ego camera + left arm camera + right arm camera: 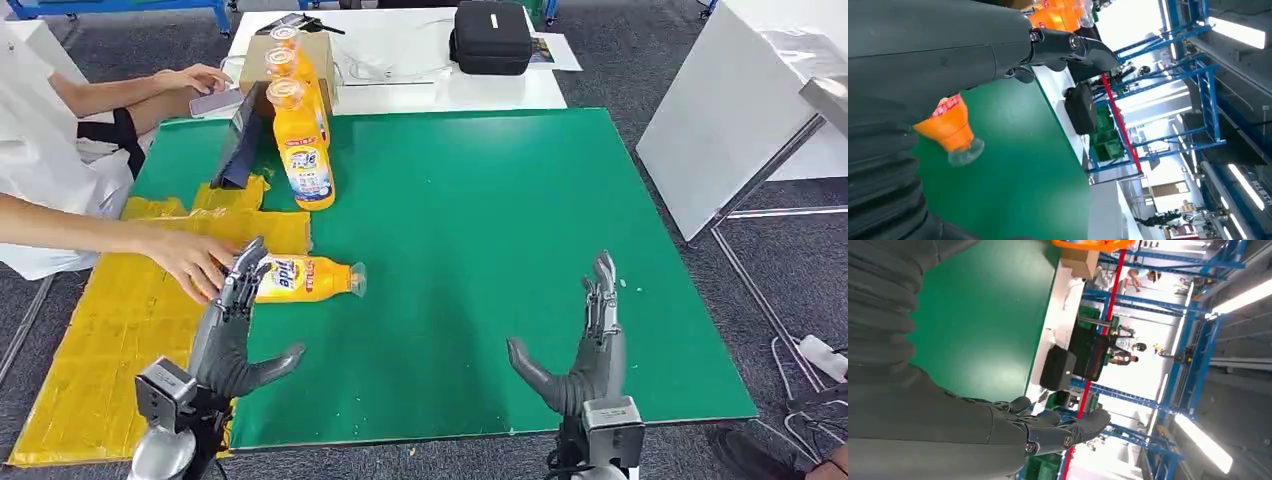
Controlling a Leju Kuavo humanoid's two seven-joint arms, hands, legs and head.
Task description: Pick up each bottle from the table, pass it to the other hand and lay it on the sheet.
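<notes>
Head view: a bottle (305, 278) lies sideways at the released left robot hand's (232, 330) fingertips, cap pointing toward the released right robot hand (590, 345).

bottles: 4 (3 upright (301, 150), 1 lying (305, 279)) | sheet: 1 (110, 340) | case: 1 (490, 38)

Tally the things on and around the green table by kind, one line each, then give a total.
Orange bottles: 4, three upright, one lying on the green table
Yellow sheet: 1
Cardboard box: 1
Black case: 1
Robot hands: 2, left hand, right hand
Total: 9
</notes>
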